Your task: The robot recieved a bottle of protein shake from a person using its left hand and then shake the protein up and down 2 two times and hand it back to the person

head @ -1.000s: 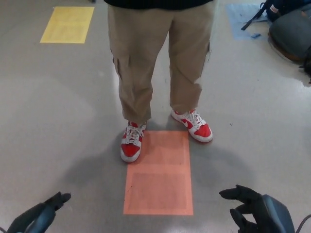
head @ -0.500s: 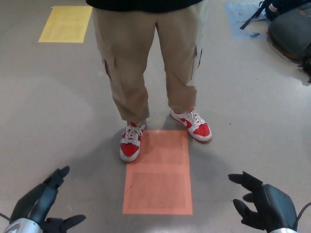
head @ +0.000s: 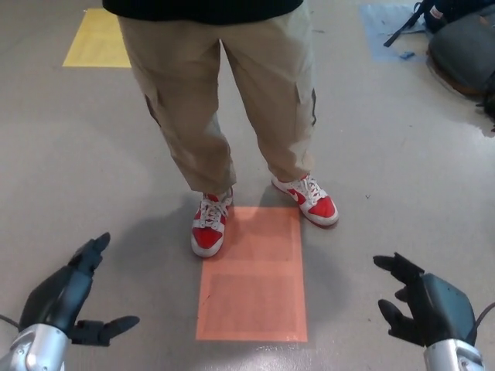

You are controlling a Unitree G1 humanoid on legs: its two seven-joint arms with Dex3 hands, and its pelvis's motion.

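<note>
No bottle shows in the head view. A person's legs [head: 224, 100] in tan cargo trousers and red-and-white sneakers stand just beyond an orange floor mat [head: 253, 274]. My left hand [head: 66, 297] is at the bottom left, open, with fingers spread and thumb out, holding nothing. At the bottom right my right hand [head: 421, 305] is also open and empty. Both hands hover over the grey floor, short of the person's feet.
A yellow floor patch [head: 97, 39] lies at the top left and a blue patch [head: 387, 23] at the top right. A dark bag [head: 464, 46] with straps sits in the top right corner.
My left hand has risen further into view. My right hand has shifted slightly right. The person's upper body has leaned closer, feet unmoved.
</note>
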